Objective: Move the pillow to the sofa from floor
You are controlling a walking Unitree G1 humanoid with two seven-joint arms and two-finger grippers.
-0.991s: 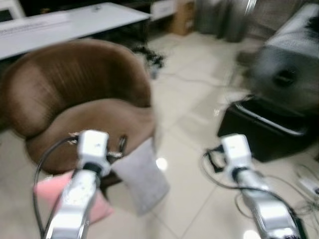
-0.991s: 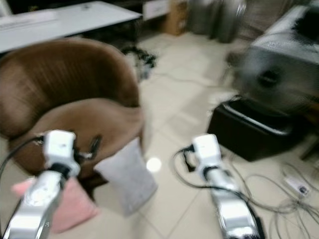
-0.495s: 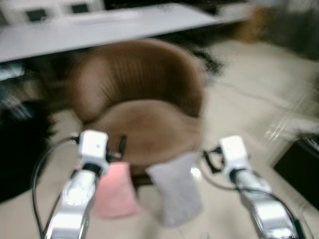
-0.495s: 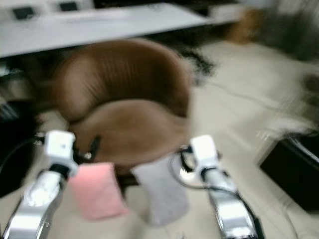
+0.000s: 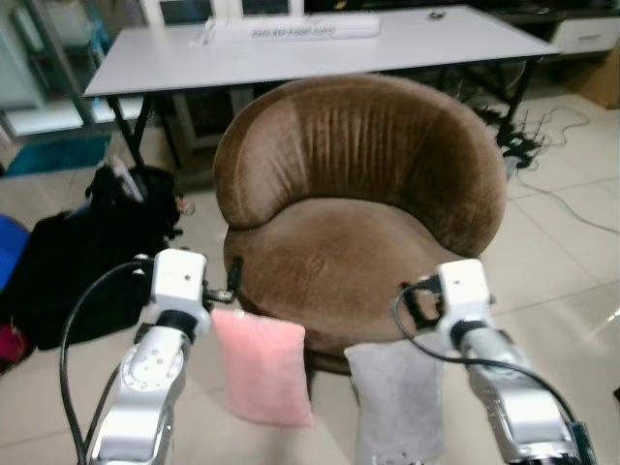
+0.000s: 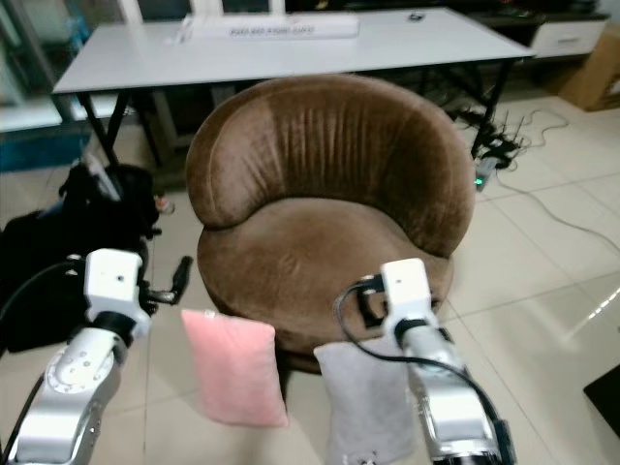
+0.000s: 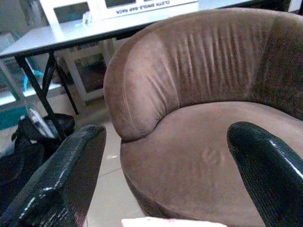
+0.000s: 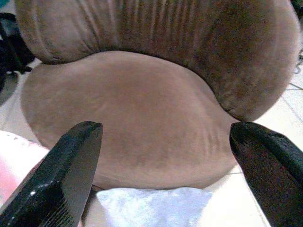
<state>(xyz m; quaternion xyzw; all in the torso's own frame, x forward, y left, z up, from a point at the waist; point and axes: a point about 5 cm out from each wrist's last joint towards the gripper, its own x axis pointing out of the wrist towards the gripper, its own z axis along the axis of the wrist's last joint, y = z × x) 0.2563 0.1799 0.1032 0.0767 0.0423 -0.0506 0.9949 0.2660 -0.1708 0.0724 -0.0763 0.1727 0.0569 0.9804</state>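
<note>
Pillows are nearest the robot: a pink pillow [image 5: 262, 366] and a grey pillow [image 5: 395, 400] stand on the tiled floor [image 5: 542, 291], leaning against the front of the brown sofa [image 5: 358, 213], the pink one on the left, the grey one on the right. Each stands on a short edge, long axis roughly upright, top edge tipped toward the seat. The left end effector [image 7: 165, 165] hovers just above the pink pillow, the right end effector [image 8: 165, 161] above the grey one; both have their fingers spread wide and hold nothing. This looks like the approach step, with no pillow yet grasped. The next move probably calls for lowering one arm and closing on a pillow's top edge, then lifting it onto the seat. Behind the sofa stands a white counter [image 5: 291, 48], with a black bag [image 5: 87, 252] on the floor to the left.
</note>
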